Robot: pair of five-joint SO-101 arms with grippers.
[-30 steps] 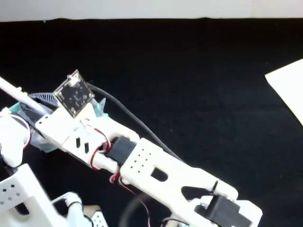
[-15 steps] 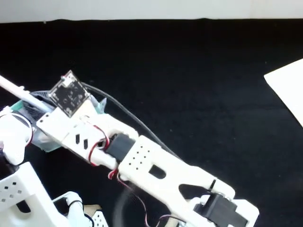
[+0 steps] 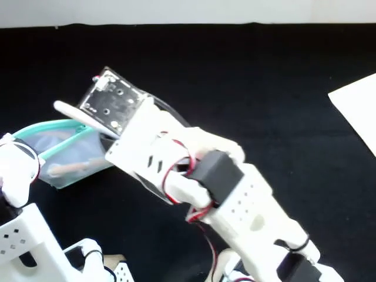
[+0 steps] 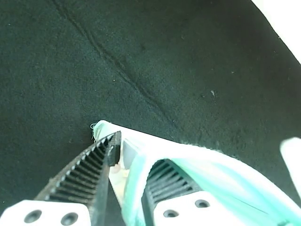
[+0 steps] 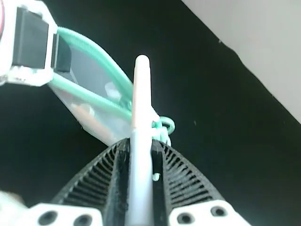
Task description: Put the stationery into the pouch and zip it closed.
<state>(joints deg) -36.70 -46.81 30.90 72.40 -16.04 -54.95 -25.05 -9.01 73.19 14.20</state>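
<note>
R gripper [image 5: 140, 143]: claw clamped narrow on white pen [image 5: 141, 94]. Pen runs lengthwise betw. the ribbed black fingers [image 5: 175, 175], far end sticking well out past the tips.

L gripper [image 4: 135, 155]: claw pinched on the teal zip edge of the pouch [image 4: 197, 153]. One finger is on each side of the rim.

Pouch [image 3: 64, 155] is at the left side of the black table [image 3: 247, 76], low end on the cloth, mouth end lifted by L gripper. Mouth is open, the 2 teal zip edges apart. Clear wall; a pinkish item [image 3: 70, 168] lies inside, too blurred to ID.

In the high view the pen [image 3: 73, 110] pokes out from under the R arm's wrist board [image 3: 111, 103], free end just above the pouch's upper zip edge. Cannot tell if it touches the rim.

White sheet [image 3: 358, 111] at table's right edge, well apart from pouch.
</note>
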